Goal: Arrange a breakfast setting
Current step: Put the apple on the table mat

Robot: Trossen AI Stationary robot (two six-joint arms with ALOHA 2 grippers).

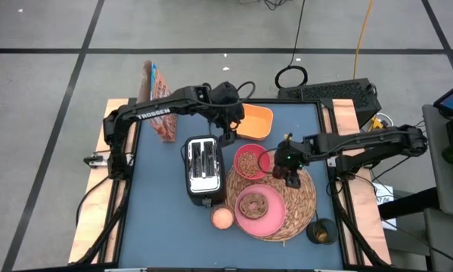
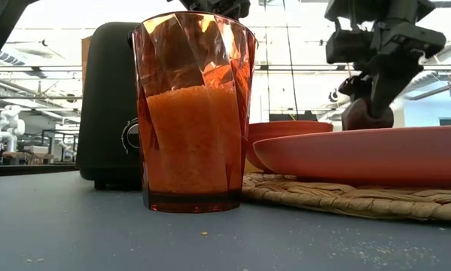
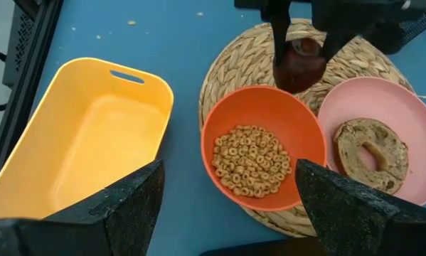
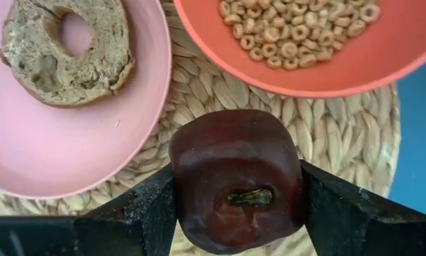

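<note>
A round woven straw placemat [image 1: 298, 200] lies at the table's near right. On it rest a flat pink plate [image 1: 270, 221] with a brown ring-shaped bread [image 1: 252, 204] and a smaller coral-pink bowl [image 1: 250, 161] of cereal rings. My right gripper [image 1: 291, 178] is over the mat's far part, shut on a small dark-red fruit [image 4: 234, 178]. My left gripper [image 1: 230, 134] is open and empty above the table, between the toaster and the yellow tub, beside the bowl [image 3: 262, 149]. My right gripper pinches the fruit's two opposite sides [image 4: 292, 186] between its two fingers [image 4: 341, 213]. The fingers come from above, pointing down. The fruit [image 3: 298, 67] sits over the bare mat to the right of the bowl. It is held clear of the mat.
A black toaster [image 1: 203, 170] stands left of the mat, with an orange cup [image 1: 221, 217] of juice near it. A yellow tub [image 1: 255, 121] is at the far side, a cereal box [image 1: 158, 102] at the far left, and a dark cup [image 1: 321, 230] by the mat's near right.
</note>
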